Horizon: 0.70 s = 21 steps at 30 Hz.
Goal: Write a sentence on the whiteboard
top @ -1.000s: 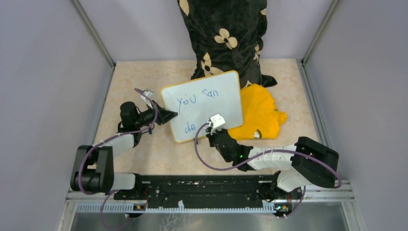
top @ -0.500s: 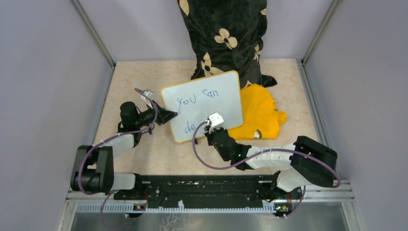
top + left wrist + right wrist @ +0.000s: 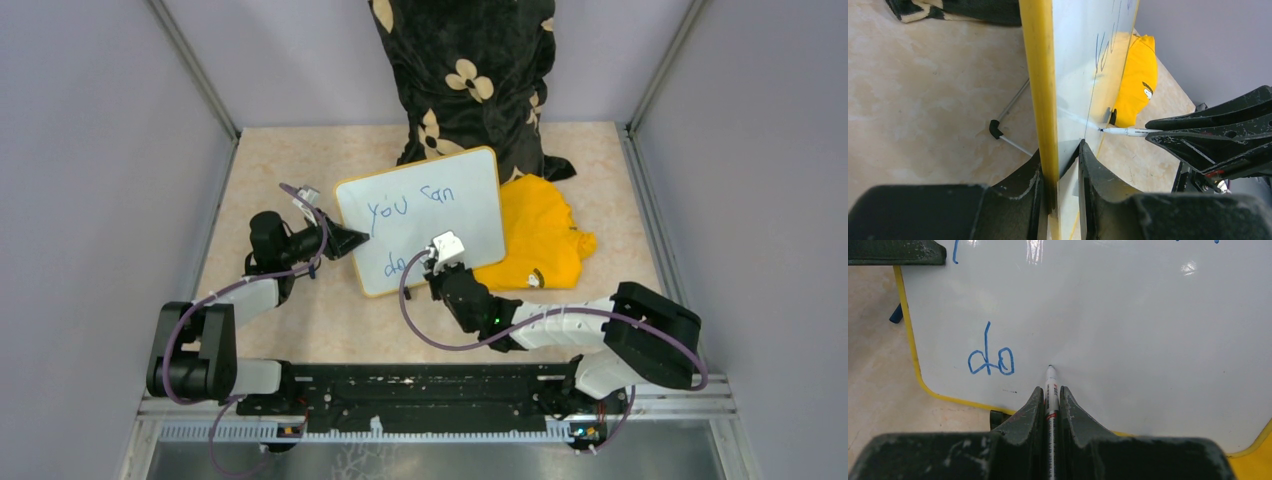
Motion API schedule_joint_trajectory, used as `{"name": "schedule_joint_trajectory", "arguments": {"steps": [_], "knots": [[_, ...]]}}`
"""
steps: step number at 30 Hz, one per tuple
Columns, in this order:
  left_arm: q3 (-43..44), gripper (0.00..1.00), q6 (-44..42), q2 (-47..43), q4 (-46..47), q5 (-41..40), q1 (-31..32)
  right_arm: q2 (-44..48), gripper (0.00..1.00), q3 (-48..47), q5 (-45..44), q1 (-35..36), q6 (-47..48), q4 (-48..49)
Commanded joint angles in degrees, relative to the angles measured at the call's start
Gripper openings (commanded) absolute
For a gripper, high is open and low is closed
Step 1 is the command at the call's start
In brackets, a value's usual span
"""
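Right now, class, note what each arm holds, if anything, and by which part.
The left fingers clamp the whiteboard by its yellow-framed side edge; the right fingers pinch a marker by its barrel, just behind the tip.

My left arm [image 3: 255, 295] and right arm [image 3: 570, 328]: white shells between black joint housings, each trailed by a purple cable [image 3: 404, 300]. My left pincer [image 3: 1060, 150] and right pincer [image 3: 1050, 390]: black, scuffed, tapering fingers [image 3: 1018, 425]. A white camera block [image 3: 447, 246] caps each wrist; a green light [image 3: 497, 322] dots my right forearm.

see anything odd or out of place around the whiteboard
Nothing spilled or damaged. The whiteboard sits skewed to the table edges, and a crumpled yellow cloth lies bunched beside its right side, which looks untidy.
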State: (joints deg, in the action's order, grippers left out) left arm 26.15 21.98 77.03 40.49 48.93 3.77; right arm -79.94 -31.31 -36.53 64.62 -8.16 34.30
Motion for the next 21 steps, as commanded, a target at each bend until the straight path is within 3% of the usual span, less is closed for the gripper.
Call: {"name": "schedule_joint_trajectory", "arguments": {"steps": [1, 21], "knots": [[0.22, 0.00, -5.01, 0.85, -2.83, -5.42, 0.10, -0.18, 0.00, -3.32, -1.99, -1.38, 1.12, 2.62], [0.13, 0.00, -4.93, 0.86, -2.78, -5.37, 0.10, 1.64, 0.00, -2.74, -0.83, -1.60, 0.59, 2.28]]}}
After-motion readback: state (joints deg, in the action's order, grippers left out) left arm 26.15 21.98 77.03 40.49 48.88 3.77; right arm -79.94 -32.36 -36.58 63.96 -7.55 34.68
